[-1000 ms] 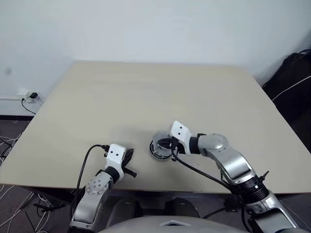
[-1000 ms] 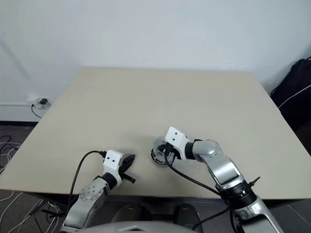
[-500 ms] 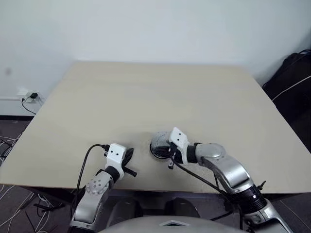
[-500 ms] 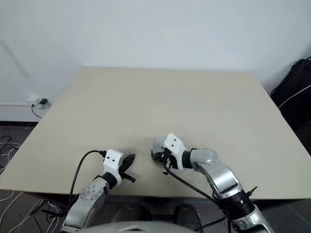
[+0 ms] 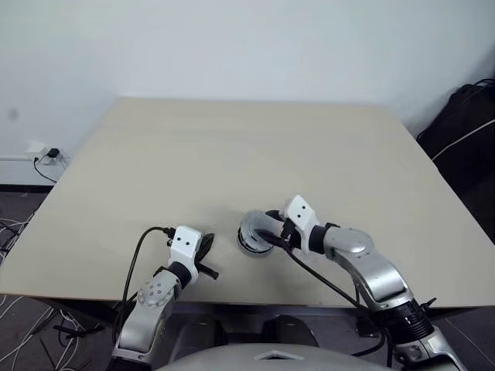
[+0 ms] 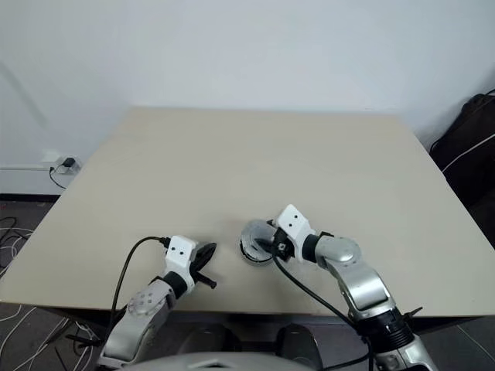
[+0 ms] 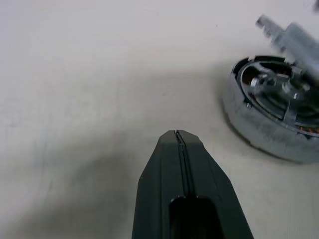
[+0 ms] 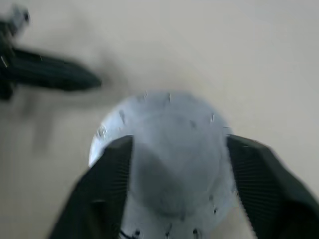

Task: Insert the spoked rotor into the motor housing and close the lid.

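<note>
Bare beige wooden table [image 5: 255, 147] against a white wall [image 5: 232, 46]. Near its front edge, the right gripper [image 5: 272, 229] is spread wide around the round silver-grey metal lid [image 5: 255, 229]; the left gripper [image 5: 206, 249] is closed, empty.

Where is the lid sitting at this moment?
In the head views the lid lies near the table's front edge, on the motor housing, between the shut left pincer and the open right pincer, whose fingers flank it.
</note>
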`<state>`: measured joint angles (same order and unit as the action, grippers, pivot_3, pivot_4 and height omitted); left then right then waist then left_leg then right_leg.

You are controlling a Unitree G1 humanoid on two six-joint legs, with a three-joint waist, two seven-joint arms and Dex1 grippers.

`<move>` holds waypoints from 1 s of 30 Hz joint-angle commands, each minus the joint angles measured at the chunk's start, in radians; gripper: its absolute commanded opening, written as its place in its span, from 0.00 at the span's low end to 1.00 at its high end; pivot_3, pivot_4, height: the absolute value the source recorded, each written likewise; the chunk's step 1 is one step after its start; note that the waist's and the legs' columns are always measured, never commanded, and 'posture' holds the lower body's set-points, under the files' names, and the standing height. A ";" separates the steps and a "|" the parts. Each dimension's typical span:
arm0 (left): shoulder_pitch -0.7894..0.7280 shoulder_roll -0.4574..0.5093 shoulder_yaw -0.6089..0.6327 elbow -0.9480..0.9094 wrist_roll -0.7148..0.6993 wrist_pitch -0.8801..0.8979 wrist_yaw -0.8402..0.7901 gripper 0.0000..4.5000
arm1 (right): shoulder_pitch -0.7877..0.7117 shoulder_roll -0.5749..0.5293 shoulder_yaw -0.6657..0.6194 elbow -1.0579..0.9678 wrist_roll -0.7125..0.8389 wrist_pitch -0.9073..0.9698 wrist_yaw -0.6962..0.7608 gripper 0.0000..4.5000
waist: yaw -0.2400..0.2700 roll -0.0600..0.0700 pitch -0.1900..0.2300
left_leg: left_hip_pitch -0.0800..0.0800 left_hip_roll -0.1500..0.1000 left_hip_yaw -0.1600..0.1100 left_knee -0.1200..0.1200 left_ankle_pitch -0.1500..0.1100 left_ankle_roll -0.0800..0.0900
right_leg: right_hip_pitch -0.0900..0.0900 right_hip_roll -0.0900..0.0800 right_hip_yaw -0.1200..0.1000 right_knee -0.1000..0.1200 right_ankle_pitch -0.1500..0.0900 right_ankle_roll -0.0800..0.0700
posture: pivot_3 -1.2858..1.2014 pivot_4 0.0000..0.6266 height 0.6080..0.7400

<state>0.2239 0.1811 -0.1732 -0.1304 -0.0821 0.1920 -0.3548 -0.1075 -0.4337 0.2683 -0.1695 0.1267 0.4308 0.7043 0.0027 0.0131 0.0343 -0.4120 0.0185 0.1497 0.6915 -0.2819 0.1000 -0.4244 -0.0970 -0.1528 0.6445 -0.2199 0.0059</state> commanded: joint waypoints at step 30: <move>0.012 0.001 0.000 -0.044 0.000 -0.003 0.003 0.00 | -0.082 0.021 0.029 0.087 -0.025 0.099 0.037 0.70 | -0.001 0.001 -0.003 | 0.000 0.000 0.001 0.000 0.000 0.000 | 0.000 0.000 0.001 0.000 0.000 0.000 | 0.52 0.00 1.00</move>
<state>0.2429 0.1824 -0.1724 -0.1302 -0.0818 0.1923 -0.3524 -0.1734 -0.4005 0.3053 -0.0596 0.1027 0.5179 0.7429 0.0021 0.0141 0.0315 -0.4116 0.0185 0.1503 0.6916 -0.2820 0.1000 -0.4243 -0.0974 -0.1519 0.6446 -0.2196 0.0061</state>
